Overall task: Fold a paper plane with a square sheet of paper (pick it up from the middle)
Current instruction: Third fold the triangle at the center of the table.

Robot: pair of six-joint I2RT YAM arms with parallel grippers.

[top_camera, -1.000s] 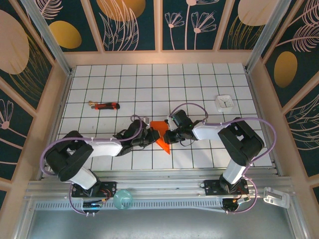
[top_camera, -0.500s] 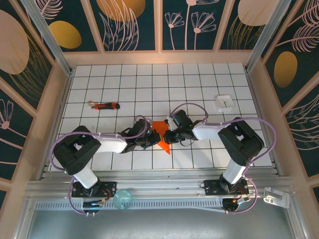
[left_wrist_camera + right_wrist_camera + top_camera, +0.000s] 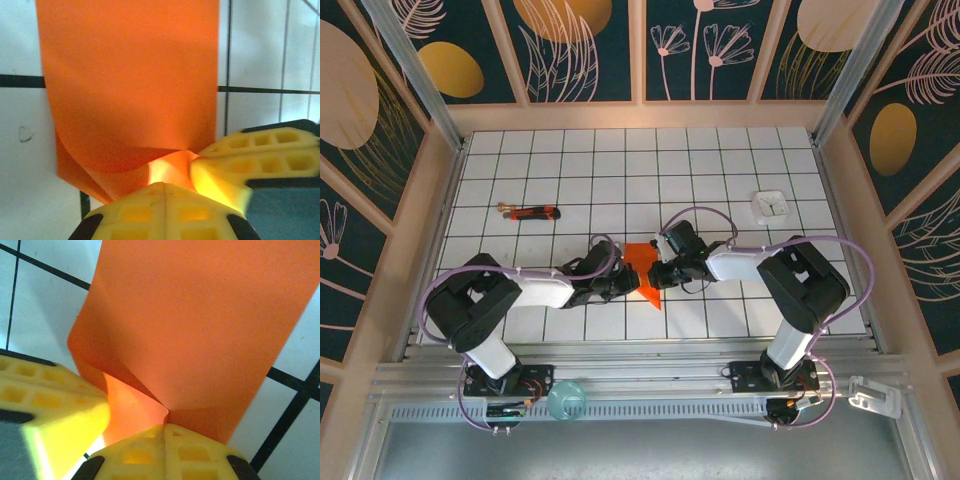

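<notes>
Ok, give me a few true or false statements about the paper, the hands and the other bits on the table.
1. The left hand and the right hand are both shut on the orange paper. True.
2. The paper lies flat and unfolded. False: it is folded in layers and pinched between the hands.
3. The red-and-black tool lies apart from the paper, towards the far left. True.
4. The white square object rests on the paper. False: it sits apart, far right.
</notes>
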